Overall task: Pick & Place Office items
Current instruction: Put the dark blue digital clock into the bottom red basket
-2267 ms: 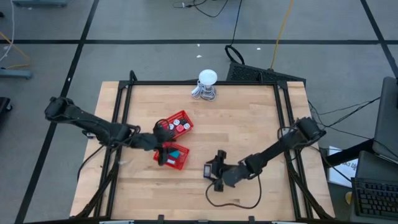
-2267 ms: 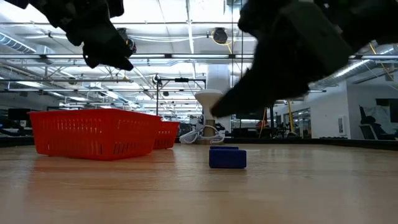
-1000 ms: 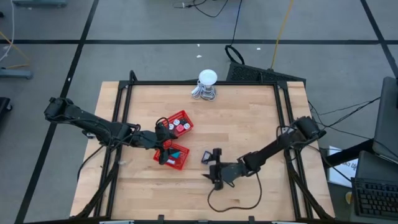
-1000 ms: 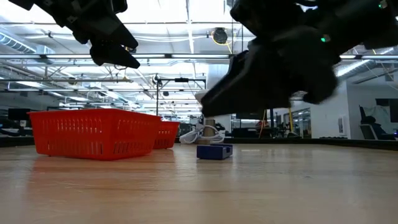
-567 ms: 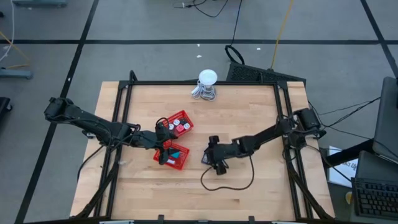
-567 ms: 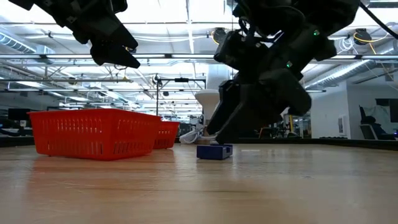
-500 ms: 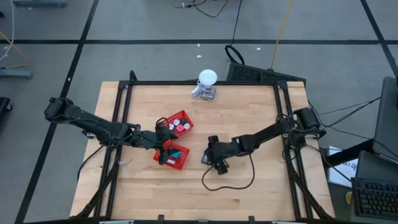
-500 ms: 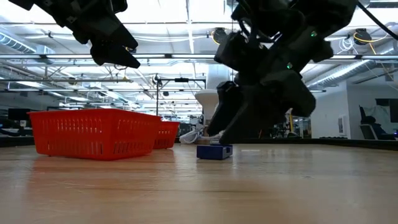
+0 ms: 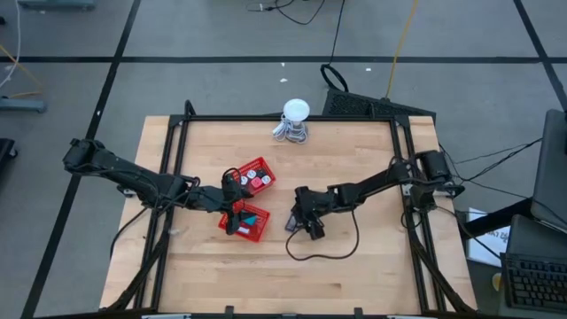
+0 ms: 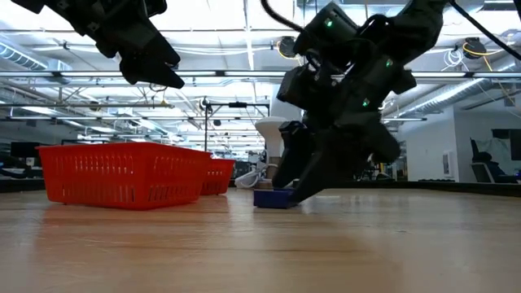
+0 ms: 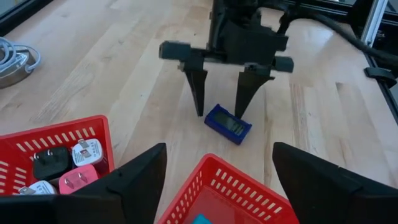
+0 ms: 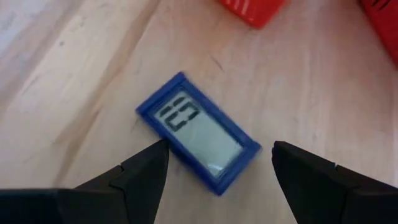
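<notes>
My right fingers (image 11: 219,99) are spread, tips down astride a small blue display (image 12: 198,133) lying flat on the tabletop (image 9: 354,177), gripping nothing. Bare wood surrounds it; the near basket (image 11: 230,190) rim is just beside. My left fingers (image 9: 232,211) hang released over that basket; plugs (image 11: 65,165) fill the other.

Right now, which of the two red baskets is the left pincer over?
The nearer basket, the one holding a light blue piece. The left pincer hangs open above it. The other basket, farther back, holds the black, white and pink plugs.
</notes>
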### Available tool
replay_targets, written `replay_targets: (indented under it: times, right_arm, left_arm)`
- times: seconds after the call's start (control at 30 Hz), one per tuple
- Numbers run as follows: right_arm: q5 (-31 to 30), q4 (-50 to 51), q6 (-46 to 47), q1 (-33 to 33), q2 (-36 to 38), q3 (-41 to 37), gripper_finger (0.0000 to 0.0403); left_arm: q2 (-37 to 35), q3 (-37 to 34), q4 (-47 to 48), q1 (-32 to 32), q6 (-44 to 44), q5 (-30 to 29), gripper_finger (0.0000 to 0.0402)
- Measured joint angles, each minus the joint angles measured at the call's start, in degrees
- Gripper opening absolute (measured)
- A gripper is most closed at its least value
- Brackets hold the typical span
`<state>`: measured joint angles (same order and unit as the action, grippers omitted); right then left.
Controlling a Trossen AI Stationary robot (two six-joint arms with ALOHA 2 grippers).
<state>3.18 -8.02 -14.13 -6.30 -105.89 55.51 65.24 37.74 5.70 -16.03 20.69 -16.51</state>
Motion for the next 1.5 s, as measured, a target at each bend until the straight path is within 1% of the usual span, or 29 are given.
replay_targets:
  times: [0.2, 0.4, 0.53, 0.73, 0.9, 1.03, 1.1, 1.23, 1.3, 1.37, 1.43, 1.5]
  right_arm:
    - [0.55, -5.05, 0.98, 0.36, -3.75, 0.16, 0.0272]
    - [0.11, -5.4, 2.12, 0.26, -4.48, 0.17, 0.0263]
    - [0.19, -5.39, 2.19, 0.21, -4.53, 0.13, 0.0232]
    - [0.31, -5.26, 2.93, 0.17, -4.45, 0.09, 0.0148]
    - [-0.18, -4.8, 6.22, 0.17, -2.61, -0.02, 0.0145]
    - [-1.65, -2.11, 7.31, -0.1, 1.31, -0.17, 0.0145]
    - [-4.66, 0.06, 7.17, -0.71, 4.22, -0.13, 0.0145]
    - [-14.2, 4.33, 5.62, -2.41, 9.25, -0.09, 0.0145]
    - [-19.69, 3.59, 4.88, -3.62, 11.35, -0.09, 0.0145]
    - [-25.36, 2.48, 2.92, -5.18, 12.85, -0.08, 0.0145]
    - [-31.54, 0.7, 0.05, -6.82, 13.49, -0.03, 0.0145]
    - [-38.13, -2.37, -3.67, -8.33, 13.62, -0.09, 0.0145]
  left_arm:
    - [0.01, 0.0, 0.04, 0.0, 0.03, 0.01, 0.0285]
    - [0.01, 0.0, 0.06, 0.0, 0.44, 0.02, 0.0285]
    - [0.01, 0.0, 0.09, 0.0, 0.22, 0.02, 0.0285]
    - [0.01, 0.0, 0.09, 0.0, 0.42, 0.04, 0.0285]
    - [0.01, 0.0, 0.09, 0.0, 0.44, 0.02, 0.0285]
    - [0.01, 0.0, 0.09, 0.0, 0.53, 0.01, 0.0285]
    - [0.01, 0.0, 0.06, 0.0, 0.59, -0.02, 0.0285]
    - [0.01, 0.0, -0.8, -0.02, 1.23, -0.3, 0.0285]
    - [0.01, 0.0, -3.03, 0.0, 3.07, -0.53, 0.0285]
    - [0.46, 0.0, -6.17, 0.0, 6.89, -0.57, 0.0285]
    - [1.57, 0.0, -9.74, 0.0, 11.01, -0.55, 0.0285]
    - [3.05, -0.02, -13.89, 0.0, 13.3, -0.55, 0.0285]
